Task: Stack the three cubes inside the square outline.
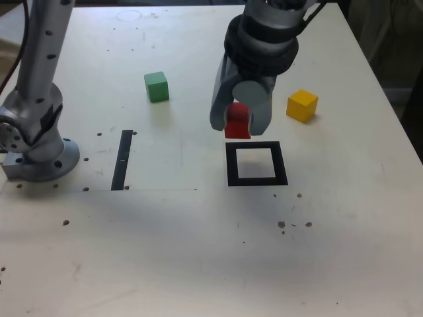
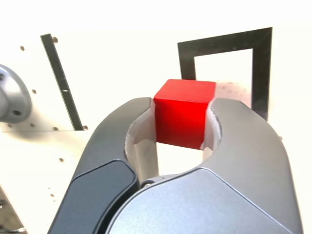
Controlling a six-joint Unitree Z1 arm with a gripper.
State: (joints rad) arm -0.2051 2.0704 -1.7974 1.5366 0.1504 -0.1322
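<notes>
Across a pale, speckled tabletop (image 1: 119,244) lies the black square outline (image 1: 282,165), bare inside, with the green cube (image 1: 156,87) and yellow cube (image 1: 302,105) resting well apart from it and each other, so no cube is in place and the whole stack remains to be built. Just beside the outline in the exterior view, the gripper (image 2: 185,117) has its fingers clamped on opposite sides of the red cube (image 2: 181,122), apart only by its width.
</notes>
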